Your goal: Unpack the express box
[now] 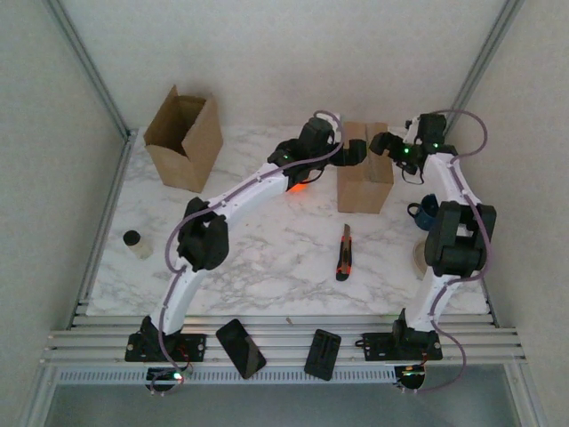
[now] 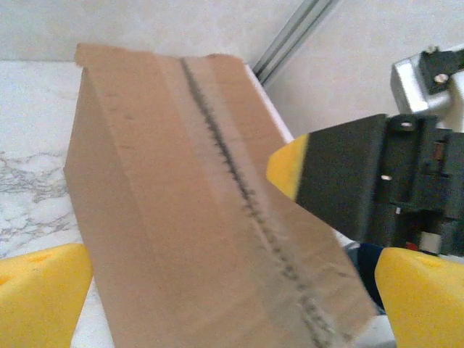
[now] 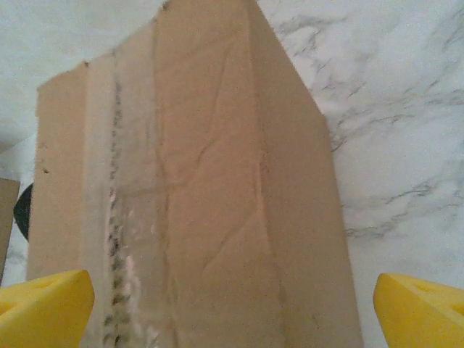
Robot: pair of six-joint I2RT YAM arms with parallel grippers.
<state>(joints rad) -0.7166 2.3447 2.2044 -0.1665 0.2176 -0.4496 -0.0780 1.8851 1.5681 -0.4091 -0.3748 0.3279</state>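
Observation:
The express box (image 1: 364,182), plain brown cardboard, stands upright at the middle back of the marble table. Its top seam (image 2: 239,181) is taped and shows a jagged cut line. My left gripper (image 1: 356,153) reaches the box top from the left and is open, its yellow fingertips (image 2: 40,297) on either side of the box (image 2: 181,239). My right gripper (image 1: 382,142) comes in from the right, also open, with the box (image 3: 210,217) between its yellow fingertips (image 3: 43,304). One yellow-padded finger (image 2: 290,170) of the right gripper hangs just above the box's top.
An open empty carton (image 1: 185,138) stands at the back left. A red and black utility knife (image 1: 344,253) lies in front of the box. A blue cup (image 1: 425,210) sits by the right arm, a small jar (image 1: 135,242) at the left edge. Two black items (image 1: 240,347) rest on the front rail.

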